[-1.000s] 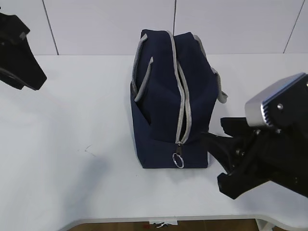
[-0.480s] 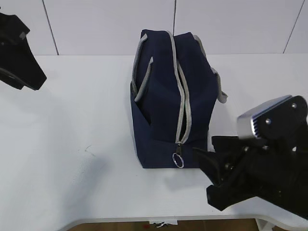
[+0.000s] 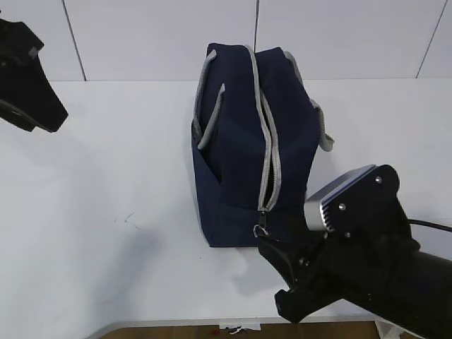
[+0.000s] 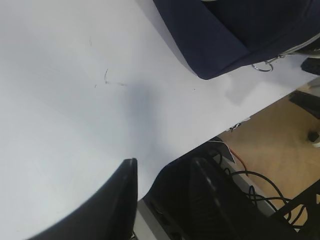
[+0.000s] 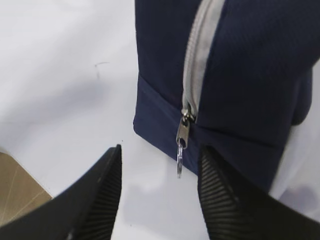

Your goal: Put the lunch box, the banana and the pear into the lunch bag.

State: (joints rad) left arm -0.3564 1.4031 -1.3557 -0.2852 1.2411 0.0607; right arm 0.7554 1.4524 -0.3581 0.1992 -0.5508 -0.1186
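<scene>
Lunch bag [image 3: 251, 141] stands unzipped at the worktop's [image 3: 106, 198] centre; right gripper [image 5: 160, 195], jaws apart and empty, flanks its ring pull [image 5: 180, 162] at six o'clock; left gripper [image 4: 165, 200] open, empty, at nine o'clock.

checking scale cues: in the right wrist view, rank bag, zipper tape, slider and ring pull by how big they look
1. bag
2. zipper tape
3. slider and ring pull: they look alike, and the ring shows edge-on, so no ranking.
</scene>
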